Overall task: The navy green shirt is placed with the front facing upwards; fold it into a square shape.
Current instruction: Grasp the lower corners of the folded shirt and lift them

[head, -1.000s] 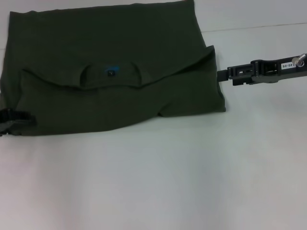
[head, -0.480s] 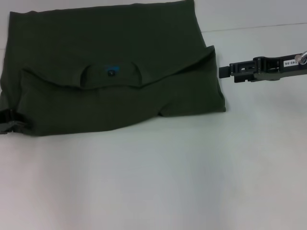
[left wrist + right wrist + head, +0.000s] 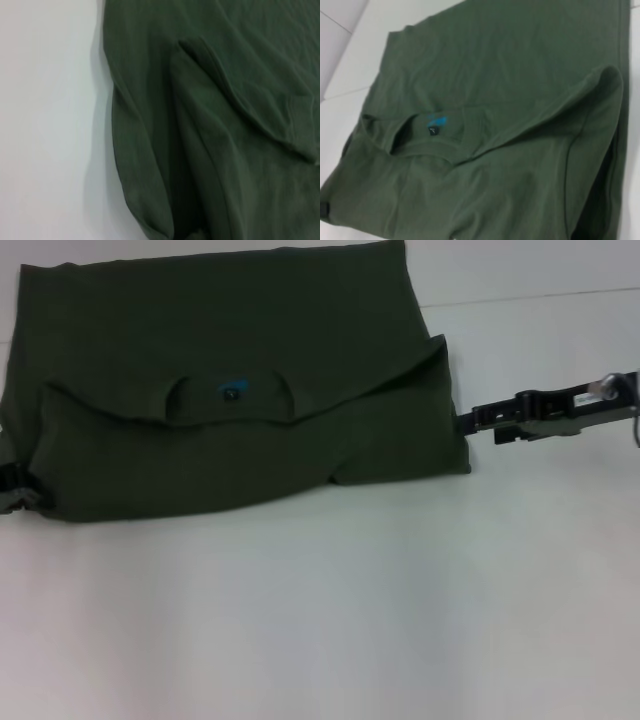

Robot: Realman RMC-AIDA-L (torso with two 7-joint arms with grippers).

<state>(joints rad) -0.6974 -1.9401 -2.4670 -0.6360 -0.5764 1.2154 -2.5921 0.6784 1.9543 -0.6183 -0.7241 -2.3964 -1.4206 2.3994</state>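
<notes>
The dark olive-green shirt [image 3: 230, 370] lies on the white table, its collar end folded over the body so the neckline and small blue neck label [image 3: 232, 389] face up. The "FREE" lettering is hidden. My right gripper [image 3: 462, 421] is low at the shirt's right edge, still above the folded layer's side. My left gripper [image 3: 14, 490] is at the shirt's lower left corner, mostly cut off by the view's edge. The left wrist view shows the shirt's layered folds [image 3: 210, 125] beside bare table. The right wrist view shows the shirt [image 3: 510, 100] and its label [image 3: 436, 121].
The white table [image 3: 320, 620] stretches bare in front of the shirt and to its right. A thin seam line [image 3: 530, 297] crosses the table at the far right.
My right gripper has dropped lower and moved in to the shirt's right edge. My left gripper has nearly closed. The shirt has not moved.
</notes>
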